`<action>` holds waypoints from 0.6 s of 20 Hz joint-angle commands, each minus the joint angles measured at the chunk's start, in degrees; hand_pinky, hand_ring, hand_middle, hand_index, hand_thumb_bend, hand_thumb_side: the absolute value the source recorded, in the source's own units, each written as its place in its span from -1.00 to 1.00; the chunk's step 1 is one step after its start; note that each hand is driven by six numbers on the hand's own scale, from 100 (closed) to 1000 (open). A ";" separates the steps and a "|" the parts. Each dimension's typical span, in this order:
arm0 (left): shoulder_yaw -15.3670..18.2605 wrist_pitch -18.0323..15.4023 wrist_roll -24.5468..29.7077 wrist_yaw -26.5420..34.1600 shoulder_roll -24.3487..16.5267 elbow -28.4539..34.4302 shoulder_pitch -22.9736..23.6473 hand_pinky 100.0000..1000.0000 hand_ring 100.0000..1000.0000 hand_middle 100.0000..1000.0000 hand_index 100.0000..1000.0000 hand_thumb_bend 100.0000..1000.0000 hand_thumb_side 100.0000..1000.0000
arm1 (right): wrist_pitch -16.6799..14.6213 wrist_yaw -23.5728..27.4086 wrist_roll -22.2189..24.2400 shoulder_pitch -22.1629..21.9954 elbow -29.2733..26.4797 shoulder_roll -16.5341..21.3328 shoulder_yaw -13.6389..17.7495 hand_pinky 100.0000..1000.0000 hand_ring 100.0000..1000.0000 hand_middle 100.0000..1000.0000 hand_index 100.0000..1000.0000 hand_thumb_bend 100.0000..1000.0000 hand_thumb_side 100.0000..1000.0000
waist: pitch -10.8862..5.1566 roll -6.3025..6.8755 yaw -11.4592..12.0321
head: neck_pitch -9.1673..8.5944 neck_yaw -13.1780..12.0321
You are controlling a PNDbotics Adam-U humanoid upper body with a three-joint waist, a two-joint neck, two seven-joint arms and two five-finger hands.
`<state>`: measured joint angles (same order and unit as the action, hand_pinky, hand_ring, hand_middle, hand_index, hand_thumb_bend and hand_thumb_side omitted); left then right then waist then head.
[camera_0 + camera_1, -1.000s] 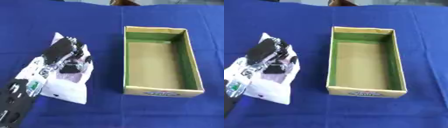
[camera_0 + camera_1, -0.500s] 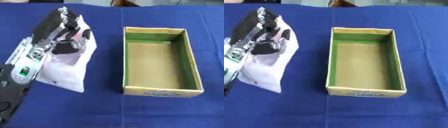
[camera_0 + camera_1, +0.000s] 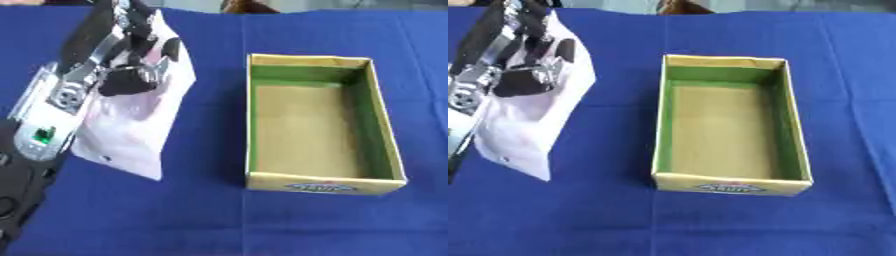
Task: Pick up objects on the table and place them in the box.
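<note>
My left hand (image 3: 114, 60) is raised at the left of the view, its fingers curled round the top of a white plastic bag (image 3: 131, 130). The bag hangs down from the hand, clear of the blue cloth, its lower corner pointing at the table. To the right stands the open cardboard box (image 3: 317, 186), green on its inner walls and brown on its floor, with nothing inside. The bag is left of the box and apart from it. My right hand shows in neither view.
A blue cloth (image 3: 219, 220) covers the whole table. At the far edge, beyond the box, a small dark brown shape (image 3: 249, 6) shows against a pale background.
My left hand has lifted the white bag off the cloth and carried it up. The box has not moved.
</note>
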<state>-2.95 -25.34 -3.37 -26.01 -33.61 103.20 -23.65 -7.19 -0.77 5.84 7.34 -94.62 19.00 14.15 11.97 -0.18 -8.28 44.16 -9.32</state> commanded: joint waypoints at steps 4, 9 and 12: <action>-2.99 1.62 0.55 8.31 5.67 -1.62 -8.93 -1.00 -1.00 -1.00 -1.00 -1.00 0.13 | -0.02 -0.18 0.25 0.17 -1.24 0.93 -0.24 -0.22 0.12 0.49 0.85 -1.00 0.46 | -1.11 -0.50 -0.86 | -0.04 -2.04; -5.77 2.61 3.49 14.07 11.60 -4.99 -16.39 -1.00 -1.00 -1.00 -1.00 -1.00 0.18 | -0.12 0.14 1.25 1.65 -1.39 0.59 -1.31 -0.22 0.12 0.49 0.85 -1.00 0.46 | -0.23 -0.36 -4.29 | -0.04 -4.51; -6.52 2.65 4.48 15.88 13.32 -6.48 -18.86 -1.00 -1.00 -1.00 -1.00 -1.00 0.20 | -0.12 0.17 1.58 2.29 -1.46 0.49 -1.66 -0.22 0.12 0.49 0.84 -1.00 0.46 | 0.19 -0.26 -5.87 | -0.04 -5.29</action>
<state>-9.26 -22.67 0.59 -11.18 -20.61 96.69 -41.35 -7.21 -0.70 7.16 8.94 -94.65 18.90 12.41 12.96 -0.33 -14.35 44.16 -13.90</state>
